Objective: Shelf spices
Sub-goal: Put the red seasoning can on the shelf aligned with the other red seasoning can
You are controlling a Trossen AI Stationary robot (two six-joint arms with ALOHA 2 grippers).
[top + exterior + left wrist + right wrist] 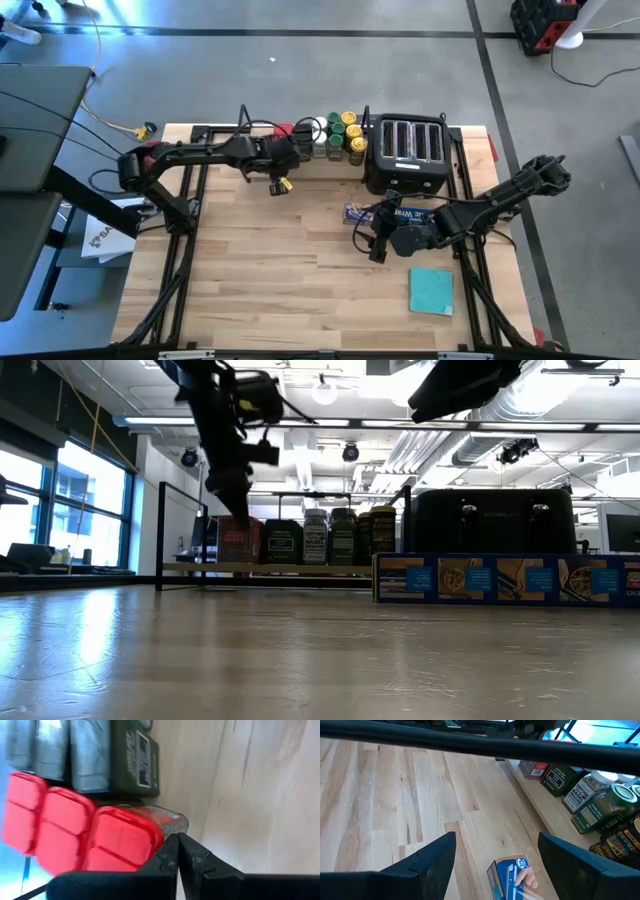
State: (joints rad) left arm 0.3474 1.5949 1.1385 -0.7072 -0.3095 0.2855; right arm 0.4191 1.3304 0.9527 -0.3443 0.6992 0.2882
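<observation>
From here I see my left gripper near the back edge of the tabletop, just in front of the shelf's left end. Its fingers are pressed flat together with nothing between them. Right past the tips stand three red-lidded containers; the nearest has a clear body. Beyond them I see a dark green tin with a pale label and some grey-topped ones.

The spices sit in a tight cluster on the light-wood shelf along the back edge, just left of the black toaster. From above I make out yellow and green round lids; from table height they read as a row, a red tin at the left, then dark green tins and jars with labels.

My right gripper hangs over the right half of the tabletop in front of the toaster, its fingers spread wide and empty. The long blue box lies just past it. A teal square lies toward the front right corner.
</observation>
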